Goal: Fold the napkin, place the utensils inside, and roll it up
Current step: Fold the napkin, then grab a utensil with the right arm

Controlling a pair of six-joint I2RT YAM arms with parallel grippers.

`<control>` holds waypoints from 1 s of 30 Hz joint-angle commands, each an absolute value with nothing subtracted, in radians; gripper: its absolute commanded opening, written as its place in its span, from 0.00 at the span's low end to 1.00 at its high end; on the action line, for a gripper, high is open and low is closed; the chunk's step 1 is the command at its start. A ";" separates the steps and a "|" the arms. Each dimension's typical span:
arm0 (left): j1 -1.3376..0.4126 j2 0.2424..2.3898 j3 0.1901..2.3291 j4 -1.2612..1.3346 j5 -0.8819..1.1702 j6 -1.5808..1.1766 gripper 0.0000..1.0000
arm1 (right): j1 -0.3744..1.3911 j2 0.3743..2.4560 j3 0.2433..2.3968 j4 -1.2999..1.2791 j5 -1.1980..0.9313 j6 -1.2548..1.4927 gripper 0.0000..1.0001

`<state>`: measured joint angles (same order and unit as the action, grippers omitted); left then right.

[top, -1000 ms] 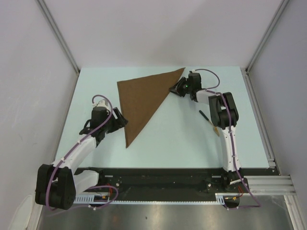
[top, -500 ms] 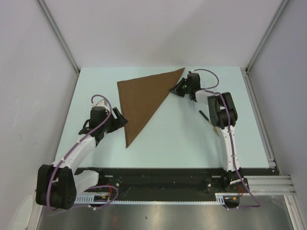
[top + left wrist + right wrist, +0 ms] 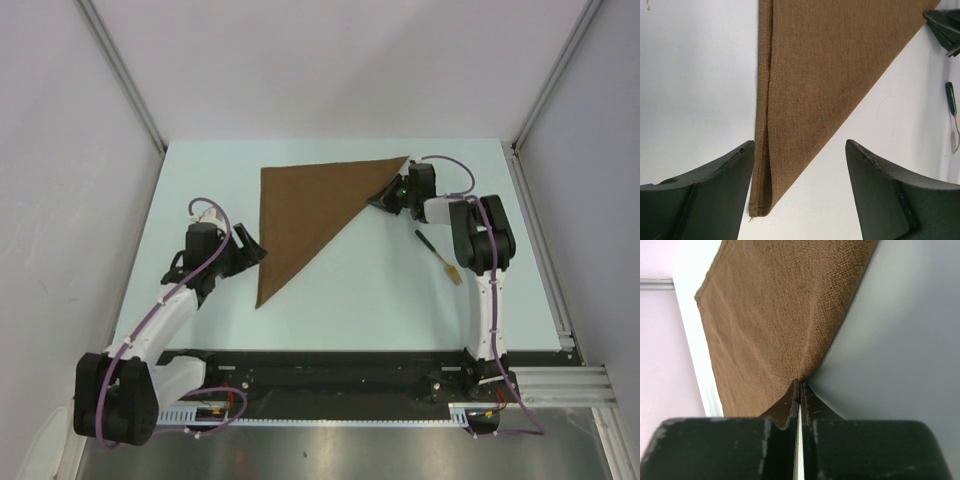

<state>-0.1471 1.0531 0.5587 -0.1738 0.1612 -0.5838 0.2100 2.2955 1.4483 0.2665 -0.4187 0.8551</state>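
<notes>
The brown napkin [image 3: 310, 210] lies folded into a triangle on the pale table, its long point toward the near left. My right gripper [image 3: 385, 196] is shut on the napkin's folded edge near the far right corner; the cloth [image 3: 780, 315] puckers at the fingertips [image 3: 801, 385]. My left gripper [image 3: 252, 252] is open and empty, its jaws either side of the napkin's near tip [image 3: 762, 200], just short of it. The fork [image 3: 438, 253], dark handle and gold tines, lies on the table right of the napkin and shows in the left wrist view [image 3: 952, 107].
Grey walls enclose the table [image 3: 370, 290] on three sides. A metal rail [image 3: 545, 250] runs along the right edge. A black strip with the arm bases lies at the near edge.
My right gripper has pulled the napkin to the right by its folded edge; the triangle's far side has shifted right. The left gripper has stayed in place.
</notes>
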 commanded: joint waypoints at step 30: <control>-0.061 1.166 1.012 -0.316 0.347 -0.374 1.00 | 0.054 1.663 1.158 -0.440 -0.237 0.192 0.67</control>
